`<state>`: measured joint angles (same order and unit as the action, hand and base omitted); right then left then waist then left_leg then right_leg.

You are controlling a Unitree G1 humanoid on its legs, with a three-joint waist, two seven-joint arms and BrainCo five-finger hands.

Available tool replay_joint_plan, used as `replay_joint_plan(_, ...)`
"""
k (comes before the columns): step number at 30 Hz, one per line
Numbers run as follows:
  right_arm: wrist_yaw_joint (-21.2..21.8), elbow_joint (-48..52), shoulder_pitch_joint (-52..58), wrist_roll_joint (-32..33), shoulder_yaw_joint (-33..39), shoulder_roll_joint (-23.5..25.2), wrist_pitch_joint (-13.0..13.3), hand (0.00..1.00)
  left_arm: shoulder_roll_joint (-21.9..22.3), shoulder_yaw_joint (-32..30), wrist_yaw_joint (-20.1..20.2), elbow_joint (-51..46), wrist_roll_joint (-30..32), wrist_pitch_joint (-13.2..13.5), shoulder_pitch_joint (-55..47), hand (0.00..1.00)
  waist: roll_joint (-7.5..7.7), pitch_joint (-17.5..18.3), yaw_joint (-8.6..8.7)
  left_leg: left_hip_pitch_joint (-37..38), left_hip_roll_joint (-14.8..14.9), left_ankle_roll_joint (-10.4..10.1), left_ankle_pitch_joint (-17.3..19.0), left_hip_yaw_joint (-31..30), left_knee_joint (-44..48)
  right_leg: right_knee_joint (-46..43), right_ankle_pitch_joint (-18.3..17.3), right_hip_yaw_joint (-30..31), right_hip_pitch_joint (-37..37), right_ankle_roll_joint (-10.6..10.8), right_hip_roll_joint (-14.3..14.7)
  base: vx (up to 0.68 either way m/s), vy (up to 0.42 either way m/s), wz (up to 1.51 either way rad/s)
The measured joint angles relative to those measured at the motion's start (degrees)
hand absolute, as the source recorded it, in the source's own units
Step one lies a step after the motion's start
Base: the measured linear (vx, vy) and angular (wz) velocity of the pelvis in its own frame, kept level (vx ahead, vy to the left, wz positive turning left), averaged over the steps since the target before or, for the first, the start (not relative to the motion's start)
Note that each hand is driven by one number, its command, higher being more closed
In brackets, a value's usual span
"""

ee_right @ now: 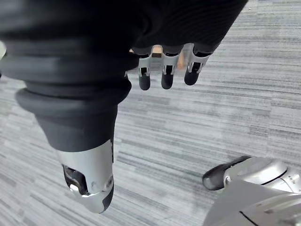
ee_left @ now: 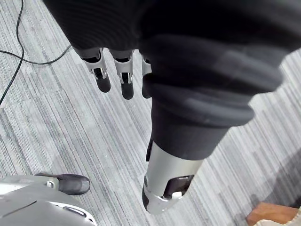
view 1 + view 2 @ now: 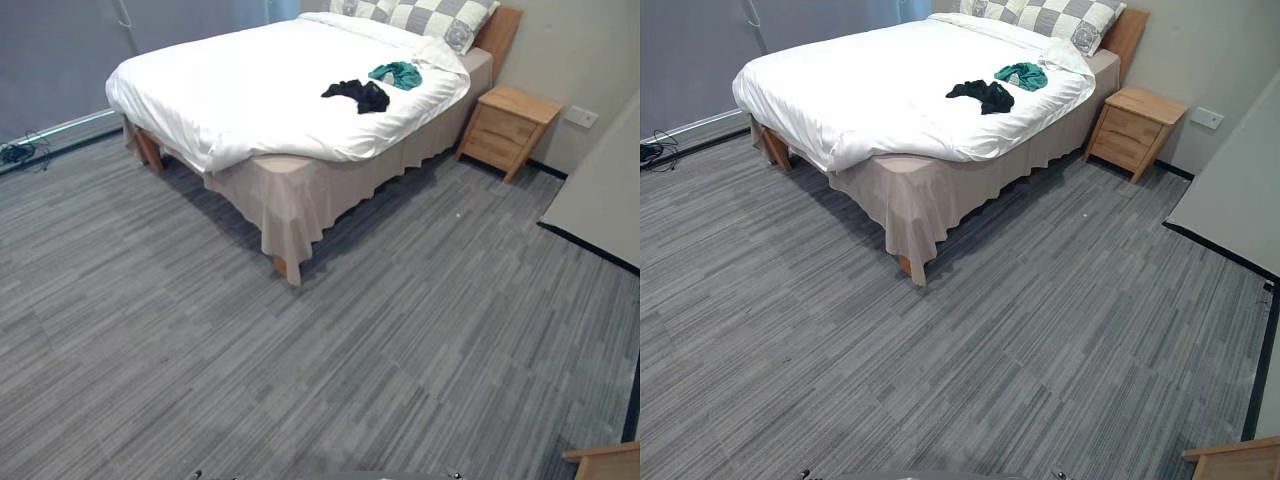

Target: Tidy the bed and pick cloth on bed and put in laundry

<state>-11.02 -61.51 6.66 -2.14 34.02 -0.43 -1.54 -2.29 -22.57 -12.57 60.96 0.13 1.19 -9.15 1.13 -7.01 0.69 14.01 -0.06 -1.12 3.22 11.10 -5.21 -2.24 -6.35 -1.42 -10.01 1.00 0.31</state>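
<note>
Fingers straight and empty on left hand [image 2: 125, 77] and right hand [image 1: 166, 73]; black cloth [image 3: 358, 95], long axis left-right, beside green cloth [image 3: 398, 74] on bed [image 3: 230, 90].

The left hand [image 2: 127, 81] is hanging with its fingers [image 2: 102, 79] pointing down, straight and relaxed in a row, its thumb [image 2: 169, 181] standing well apart. The right hand [image 1: 165, 73] is hanging the same way, fingers [image 1: 144, 79] loosely extended, thumb [image 1: 89, 176] jutting aside. A dark ribbed cover [image 2: 202, 61] is wrapping each wrist.
</note>
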Motion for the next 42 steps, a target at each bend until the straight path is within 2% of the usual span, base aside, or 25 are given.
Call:
replay_joint_plan(10,0.0,0.0,0.1,1.7,1.5,0.0,0.0,0.0,1.1,-0.6,0.1,-0.2,-1.6,0.0,-0.2,0.0,-1.08,-0.2,0.08,0.6,0.0,-0.1,0.1,-0.1,0.2,-0.6,-0.2,0.0,-0.6,0.3,-0.1,-0.04,-0.032,0.01)
replay_joint_plan(18,0.1,0.0,0.5,1.6,0.9,0.0,0.0,0.0,0.8,0.9,0.2,-0.7,1.8,0.0,-0.2,0.0,-1.24,-0.1,0.1,-0.2,0.1,-0.1,0.1,0.0,0.2,-0.6,-0.2,-0.2,0.4,0.3,-0.1,0.0,0.0,0.0)
replay_joint_plan(25,0.1,0.0,0.3,1.5,0.0,0.0,0.0,0.0,-0.3,4.7,0.7,-0.8,5.8,0.1,0.5,0.0,-1.23,-0.1,0.09,-0.1,0.1,-0.1,0.1,0.2,0.2,-0.5,-0.2,-0.1,0.3,0.3,0.0,0.0,0.0,0.0)
replay_joint_plan(35,1.1,0.0,0.2,0.8,-0.1,0.0,0.0,0.0,-1.1,7.0,1.3,-0.8,6.8,0.1,0.7,0.0,-1.26,-0.2,0.13,-1.8,0.1,-0.1,0.1,0.4,0.9,-2.1,-0.4,0.3,2.7,0.2,-0.1,-0.03,-0.018,-0.02)
replay_joint_plan(40,1.1,0.0,-0.9,0.3,-0.4,0.0,0.0,0.0,-1.2,7.3,1.3,-0.8,6.8,0.1,0.8,0.0,-1.27,-0.3,0.09,-4.4,0.1,-0.1,0.6,2.5,1.4,-7.0,-2.1,1.8,7.9,0.0,-0.1,-0.05,-0.023,-0.18)
replay_joint_plan(41,1.1,0.0,-1.1,0.3,-0.4,0.0,-0.1,0.0,-1.3,7.3,1.3,-0.8,6.8,0.1,0.8,0.0,-1.17,-0.5,0.08,-4.7,-0.1,0.3,0.8,3.2,1.6,-8.9,-3.0,2.0,9.2,-0.1,-0.2,-0.02,-0.026,-0.22)
replay_joint_plan(42,1.1,0.0,-1.2,0.3,-0.4,0.1,-0.1,0.0,-1.5,7.3,1.3,-0.8,6.8,0.1,0.8,0.0,-0.64,-0.9,0.04,-4.8,-0.5,0.8,1.8,3.4,2.0,-12.9,-5.4,2.4,10.9,0.9,-0.7,-0.01,-0.034,-0.17)
